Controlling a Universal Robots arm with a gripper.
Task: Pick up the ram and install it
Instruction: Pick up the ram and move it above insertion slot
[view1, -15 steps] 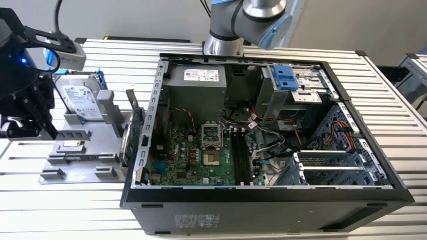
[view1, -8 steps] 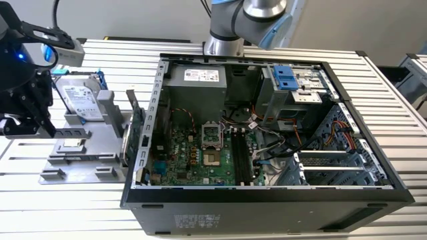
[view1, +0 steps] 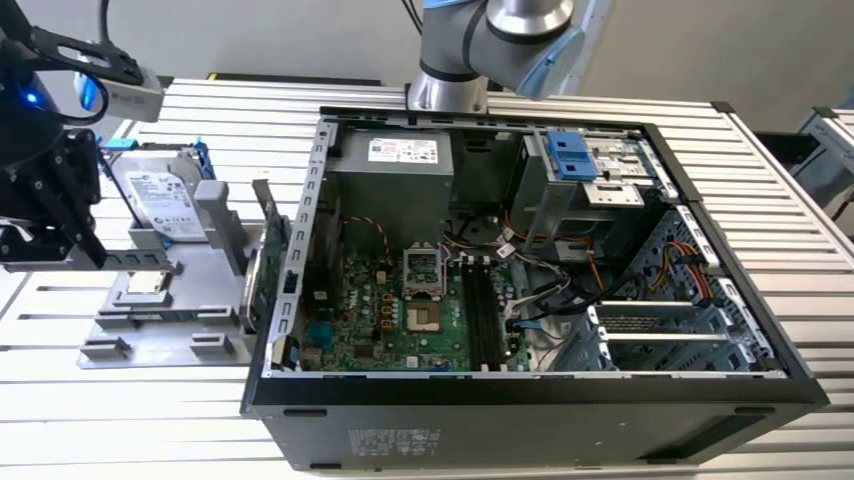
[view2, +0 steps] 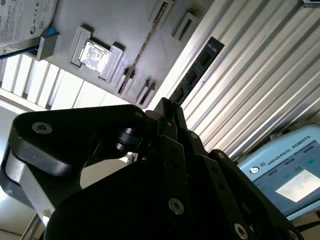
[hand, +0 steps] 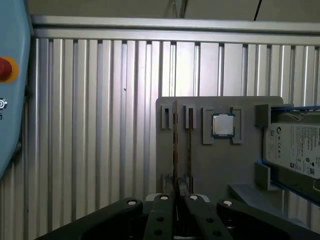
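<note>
Grey tray (hand: 245, 165) holds hard drive (hand: 295, 150) and processor (hand: 223, 125) — fingers (hand: 161, 215) pinch the ram (view2: 197, 70).

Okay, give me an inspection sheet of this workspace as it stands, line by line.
Surface: ribbed metal table carrying a grey fixture plate and an open computer case.
Job's things: ram gripped at one end, over the table; motherboard exposed inside the case.
Clutter: hard drive and processor on the fixture plate; expansion card upright at its case-side edge.
Grippers: end effector shut on the ram, on the exterior view's left of the fixture plate.
Cables: wire bundles inside the case.
Surroundings: blue teach pendant nearby; arm base behind the case.
</note>
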